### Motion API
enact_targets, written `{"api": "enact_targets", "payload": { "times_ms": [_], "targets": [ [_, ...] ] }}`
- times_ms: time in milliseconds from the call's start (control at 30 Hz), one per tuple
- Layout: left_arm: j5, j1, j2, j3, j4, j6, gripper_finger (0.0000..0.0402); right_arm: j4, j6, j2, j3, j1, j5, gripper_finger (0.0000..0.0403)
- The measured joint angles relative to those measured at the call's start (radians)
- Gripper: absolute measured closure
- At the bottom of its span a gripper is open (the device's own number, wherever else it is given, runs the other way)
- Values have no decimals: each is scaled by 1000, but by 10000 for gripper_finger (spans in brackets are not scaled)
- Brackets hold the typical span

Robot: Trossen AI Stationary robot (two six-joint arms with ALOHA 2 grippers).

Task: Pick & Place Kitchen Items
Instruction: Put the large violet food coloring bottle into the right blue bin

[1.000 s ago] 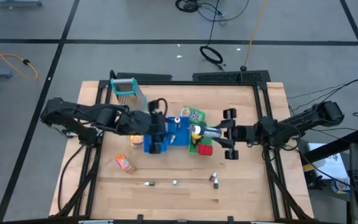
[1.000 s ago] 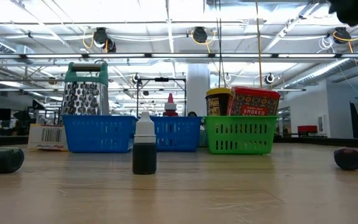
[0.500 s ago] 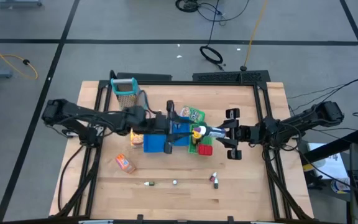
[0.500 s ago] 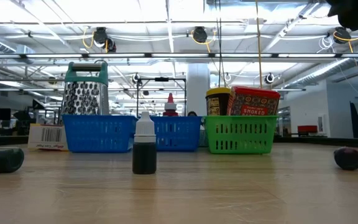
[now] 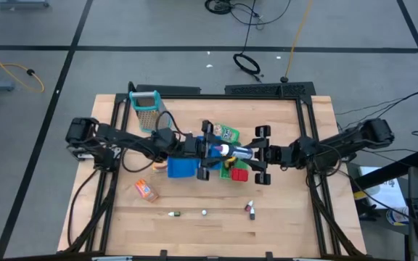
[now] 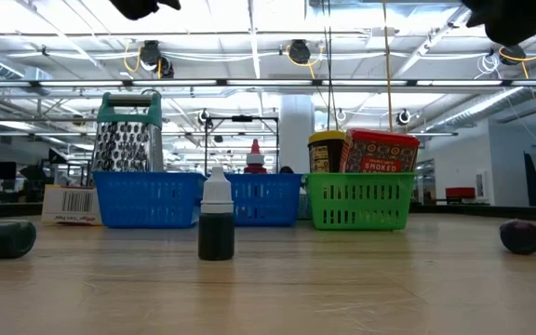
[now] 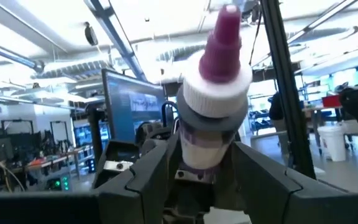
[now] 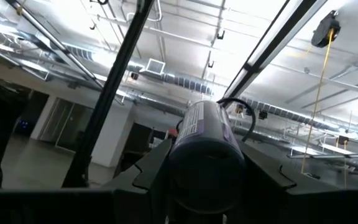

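Two dark robot arms meet over the middle of a wooden table, and only the right gripper holds the small bottle in the air between them. In the left wrist view the left gripper [image 7: 201, 177] is still open around the white bottle [image 7: 215, 118] just below its purple pointed cap. In the right wrist view the right gripper [image 8: 205, 180] grips the same bottle at its other end, so only its rounded base and purple label show. The overhead view shows what the wrist views miss: the bottle lies level above the seam between a blue tray [image 5: 182, 167] and a green tray [image 5: 228, 174], with a green pouch [image 5: 226, 133] just behind them. A red block [image 5: 239, 175] sits in the green tray. A metal grater [image 5: 145, 106] stands near the far left corner, an orange packet [image 5: 146, 191] lies near the front left, and tiny bottles [image 5: 250, 209] are scattered along the front. The low view adds a yellow-lidded jar [image 6: 328, 153] in the green tray and a dark dropper bottle [image 6: 217, 226] standing upright on the table [image 6: 268, 288]. Beyond is a bright workshop with ceiling lights.
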Motion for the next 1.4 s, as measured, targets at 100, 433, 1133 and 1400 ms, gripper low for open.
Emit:
{"api": "enact_targets", "payload": {
  "times_ms": [100, 433, 1133, 1400],
  "targets": [
    [1, 1, 14, 8, 6, 0, 222, 3, 3, 12, 7, -7, 0, 265],
    [42, 2, 13, 10, 126, 15, 222, 18, 30, 13, 7, -38, -32, 265],
    [71, 24, 96, 56, 187, -6, 228, -3, 21, 74, 59, -61, -49, 265],
    [92, 24, 96, 56, 187, -4, 312, -3, 13, 74, 59, -61, -49, 267]
  ]
}}
